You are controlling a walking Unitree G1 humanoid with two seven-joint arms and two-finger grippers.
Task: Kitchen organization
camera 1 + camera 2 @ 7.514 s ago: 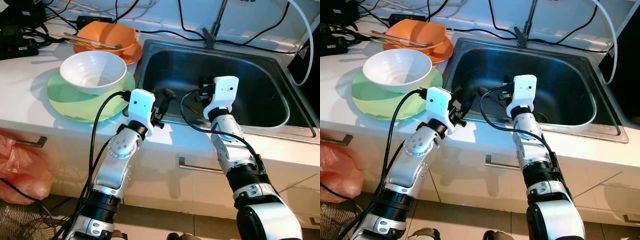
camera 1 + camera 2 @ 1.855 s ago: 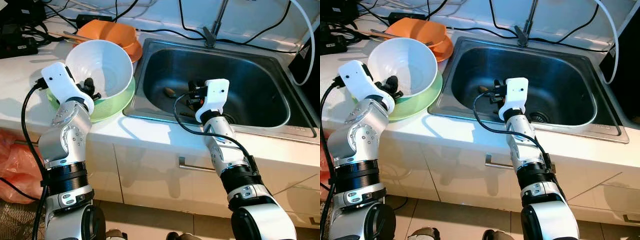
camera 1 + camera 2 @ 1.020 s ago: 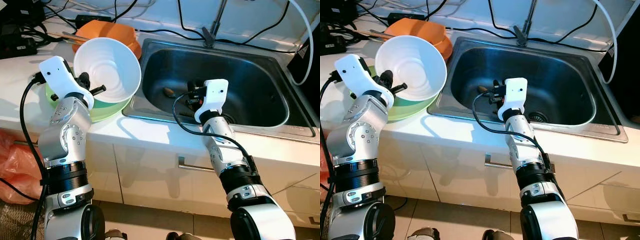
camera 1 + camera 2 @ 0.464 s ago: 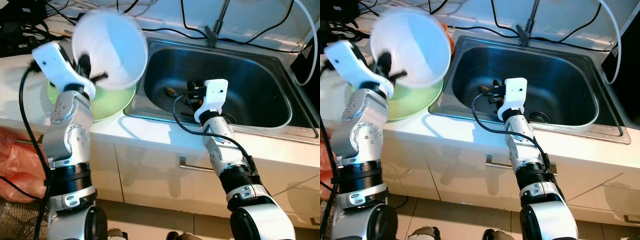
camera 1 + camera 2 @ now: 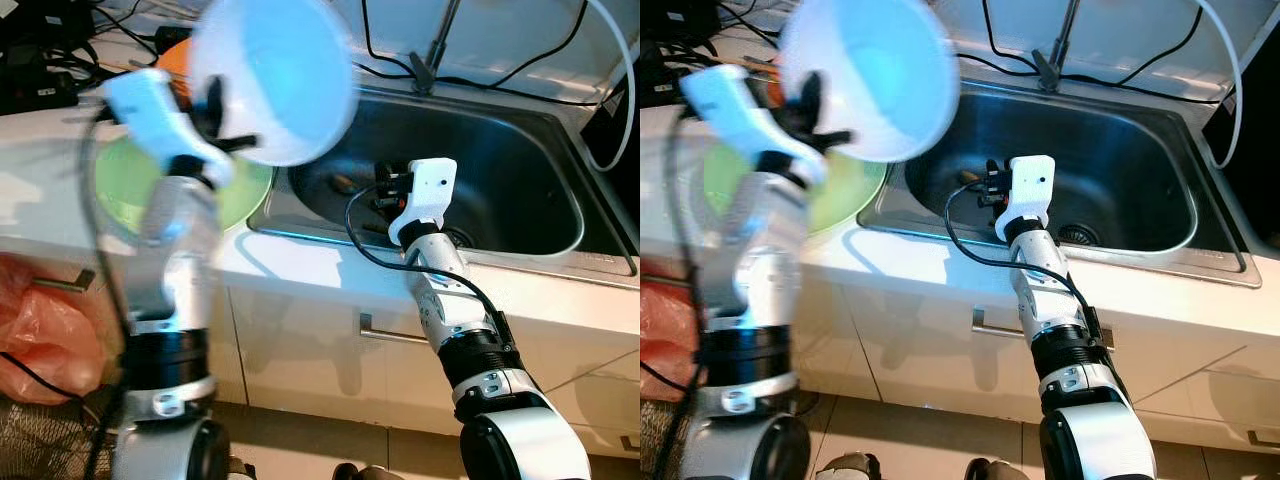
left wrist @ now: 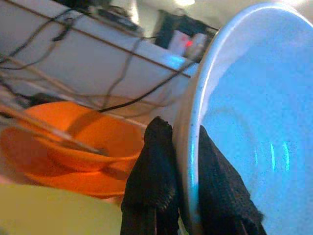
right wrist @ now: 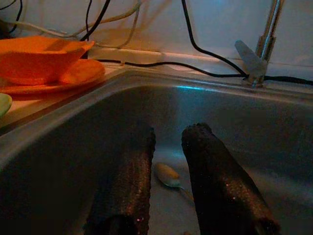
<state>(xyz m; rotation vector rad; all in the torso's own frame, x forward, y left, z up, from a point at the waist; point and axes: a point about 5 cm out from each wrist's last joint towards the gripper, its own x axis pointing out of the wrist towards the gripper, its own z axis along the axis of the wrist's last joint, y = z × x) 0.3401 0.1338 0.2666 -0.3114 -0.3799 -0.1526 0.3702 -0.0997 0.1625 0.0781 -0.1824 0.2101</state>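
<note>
Left wrist view showing the left gripper (image 6: 183,171) pinching the rim of the white bowl (image 6: 244,112), one black finger outside the wall, the other inside. Bowl filling the right half of that frame; orange bowl (image 6: 83,134) with chopsticks (image 6: 44,127) across it sitting at lower left on an orange plate (image 6: 63,174).

Left eye view, upper left to centre: white bowl (image 5: 275,75) hanging in the air, blurred, tilted with its opening facing the camera, overlapping the left edge of the sink (image 5: 540,140). Left arm reaching up from the bottom left, also blurred. Green plate (image 5: 125,190) lying on the white counter (image 5: 40,200) just below the raised bowl, at centre left. Orange bowl (image 5: 178,55) peeking out at the top left, partly hidden by the arm.

Centre of the frame: right gripper (image 5: 385,192) hovering inside the sink near its front wall. Right wrist view showing its two black fingers (image 7: 127,181) parted, grasping nothing, pointing at a spoon (image 7: 168,175) lying on the sink floor. Faucet (image 7: 261,46) standing at the upper right of that frame, black cables (image 7: 195,49) trailing along the wall behind the basin.
</note>
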